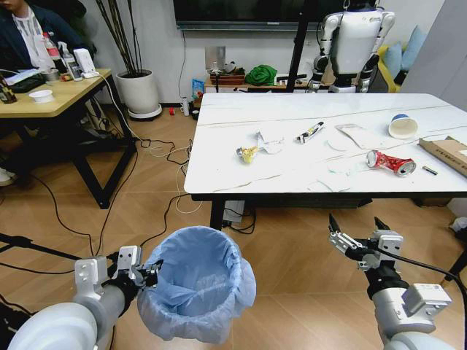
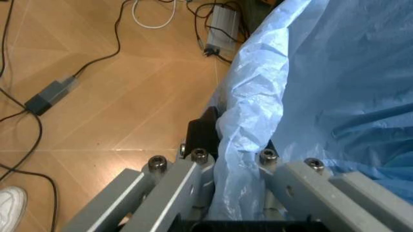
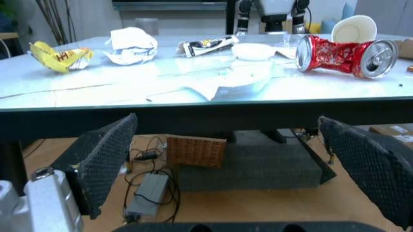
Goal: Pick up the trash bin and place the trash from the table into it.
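Left gripper [image 1: 149, 275]: closed on the left rim of the trash bin [image 1: 195, 292]; in the left wrist view its grey fingers [image 2: 193, 169] pinch the light blue plastic bag [image 2: 310, 96] from both sides, with the bin wall between them.
Trash bin: one, round, bag-lined, held low in front of the robot on its left side, above the wooden floor [image 1: 66, 219], nearer than the table edge and not under it.
Right gripper [image 1: 357, 232]: spread wide, holding nothing, touching nothing; it hangs in the air just before and below the table's near edge, on the robot's right. The right wrist view shows the two dark textured pads [image 3: 106, 159] well apart, level with the table's dark edge.
Table [image 1: 219, 157]: one, white marble-look top with black legs, beyond both grippers.
Trash on the table, counted:
- crushed red can [image 1: 390, 162]: one, on its side, nearest the right gripper.
- yellow wrapper [image 1: 248, 153]: one, toward the left.
- crumpled white paper [image 1: 271, 142]: one, just beside the wrapper.
- small tube [image 1: 310, 132]: one, mid-table.
- paper cup [image 1: 403, 126]: one, white with a blue rim, lying on its side, farther back.
- brown cardboard box [image 1: 446, 152]: one, flat, at the right edge.
- thin clear plastic pieces [image 1: 357, 135]: at least two, exact count unclear.
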Tool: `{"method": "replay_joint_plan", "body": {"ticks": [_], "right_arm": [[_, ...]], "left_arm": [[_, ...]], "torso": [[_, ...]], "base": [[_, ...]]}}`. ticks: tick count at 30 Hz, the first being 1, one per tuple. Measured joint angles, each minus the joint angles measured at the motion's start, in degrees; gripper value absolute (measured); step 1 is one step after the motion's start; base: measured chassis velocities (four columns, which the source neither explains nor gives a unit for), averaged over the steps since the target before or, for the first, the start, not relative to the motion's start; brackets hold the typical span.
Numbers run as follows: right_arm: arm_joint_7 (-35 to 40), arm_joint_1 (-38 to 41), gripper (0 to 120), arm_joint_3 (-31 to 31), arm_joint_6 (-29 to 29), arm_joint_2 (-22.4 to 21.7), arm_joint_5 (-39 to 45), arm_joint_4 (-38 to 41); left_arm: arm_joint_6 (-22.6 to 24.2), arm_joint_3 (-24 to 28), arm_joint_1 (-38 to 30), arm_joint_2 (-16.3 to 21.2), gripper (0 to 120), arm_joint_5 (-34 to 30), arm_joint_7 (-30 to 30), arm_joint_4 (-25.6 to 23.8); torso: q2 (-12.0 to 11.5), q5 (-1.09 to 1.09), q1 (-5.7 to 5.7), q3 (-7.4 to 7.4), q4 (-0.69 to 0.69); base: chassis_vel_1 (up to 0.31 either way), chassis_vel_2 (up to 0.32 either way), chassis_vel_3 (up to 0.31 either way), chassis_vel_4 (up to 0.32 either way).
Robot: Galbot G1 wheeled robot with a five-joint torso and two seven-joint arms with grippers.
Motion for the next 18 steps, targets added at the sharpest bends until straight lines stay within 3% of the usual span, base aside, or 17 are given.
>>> {"method": "replay_joint_plan", "body": {"ticks": [18], "right_arm": [[0.0,-0.2,100,0.1,-0.1,0.0,0.1,0.4]], "left_arm": [[0.0,0.0,0.0,-0.1,3,0.0,0.2,0.0]], "torso": [[4.8,0.0,1.99,2.8,0.0]], "base": [[0.0,0.0,0.0,0.0]]}}
